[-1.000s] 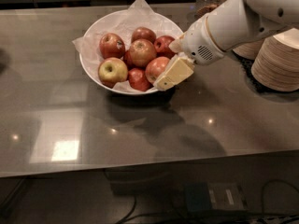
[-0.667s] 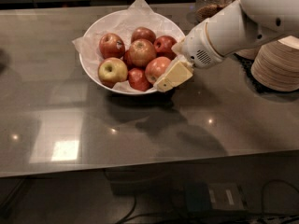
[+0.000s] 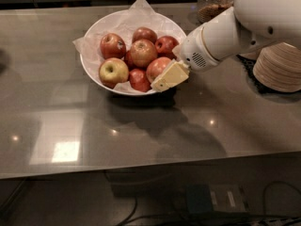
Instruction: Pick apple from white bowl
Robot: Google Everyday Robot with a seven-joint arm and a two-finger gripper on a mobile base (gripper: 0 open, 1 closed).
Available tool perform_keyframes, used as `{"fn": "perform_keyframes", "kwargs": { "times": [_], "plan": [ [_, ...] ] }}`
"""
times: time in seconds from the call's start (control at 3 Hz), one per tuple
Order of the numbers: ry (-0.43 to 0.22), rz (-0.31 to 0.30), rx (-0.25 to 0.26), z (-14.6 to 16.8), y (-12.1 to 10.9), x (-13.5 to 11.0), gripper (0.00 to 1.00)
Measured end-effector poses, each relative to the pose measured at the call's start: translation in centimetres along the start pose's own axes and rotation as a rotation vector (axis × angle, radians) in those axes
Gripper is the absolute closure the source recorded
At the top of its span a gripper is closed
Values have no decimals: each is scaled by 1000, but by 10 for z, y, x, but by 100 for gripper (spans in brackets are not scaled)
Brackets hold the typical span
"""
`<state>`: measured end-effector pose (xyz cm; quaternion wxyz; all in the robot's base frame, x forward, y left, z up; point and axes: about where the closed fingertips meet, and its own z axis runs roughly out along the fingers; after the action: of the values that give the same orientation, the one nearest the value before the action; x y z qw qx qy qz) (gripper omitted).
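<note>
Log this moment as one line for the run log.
task: pick apple | gripper: at white bowl front-right rim, beside apple | apple: in bowl, not lifted

**Glossy grey table carries bowl, stack and jar**

The gripper [image 3: 165, 79] hangs low over the polished grey-brown table [image 3: 70, 126], which mirrors bright lights on its near side. The white bowl [image 3: 99, 28] stands on the top directly left of the gripper, its right rim at the gripper. To the gripper's right, a stack of beige paper bowls [image 3: 280, 69] sits on a dark mat [image 3: 247, 62]. Behind the gripper, near the far edge, stands a glass jar [image 3: 211, 4].
</note>
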<state>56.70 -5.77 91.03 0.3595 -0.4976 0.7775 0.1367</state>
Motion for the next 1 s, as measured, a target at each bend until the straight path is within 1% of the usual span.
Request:
{"fn": "perform_keyframes", "kwargs": {
  "times": [0.67, 1.0],
  "plan": [
    [-38, 54, -35, 6, 0, -6, 27],
    [-35, 81, -55, 12, 0, -4, 26]
  ]
}}
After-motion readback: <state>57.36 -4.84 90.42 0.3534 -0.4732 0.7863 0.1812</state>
